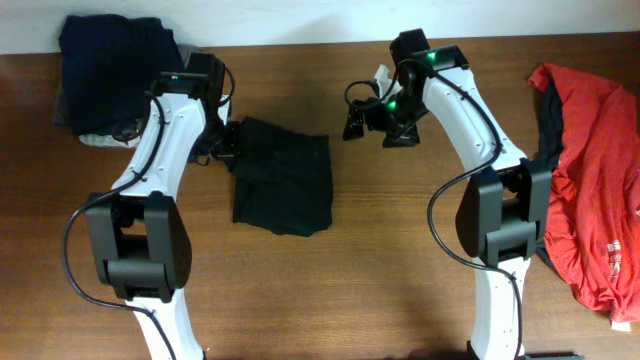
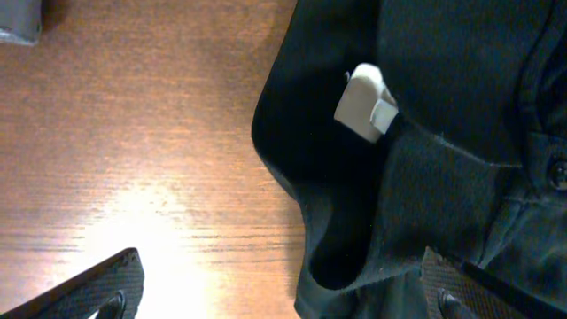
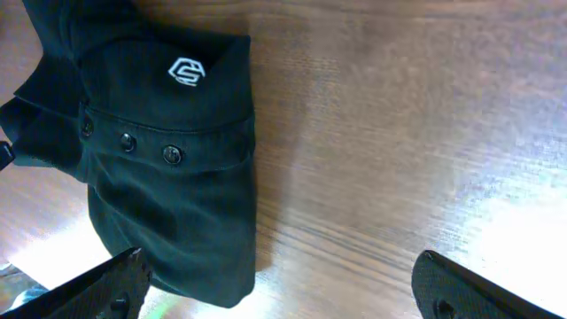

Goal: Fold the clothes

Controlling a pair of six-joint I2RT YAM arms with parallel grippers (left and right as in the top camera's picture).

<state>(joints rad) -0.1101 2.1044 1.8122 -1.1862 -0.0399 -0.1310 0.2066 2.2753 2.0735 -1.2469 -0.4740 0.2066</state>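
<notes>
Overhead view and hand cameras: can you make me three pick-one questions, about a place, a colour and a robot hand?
1. Where is the red garment? A between the arms B far right C under the left arm
2. The logo on the black shirt is: A white B yellow C green
3. The right hand is: A shut on red cloth B shut on the shirt C open

B, it lies beyond the right arm; A, white in the right wrist view; C, spread wide over bare table.

Table (image 1: 330, 290): we see brown wood with a fine grain.
Far edge: we make out a plain white strip (image 1: 300, 20) beyond it.
Light: we note bright glare (image 2: 151, 221) on the wood.
</notes>
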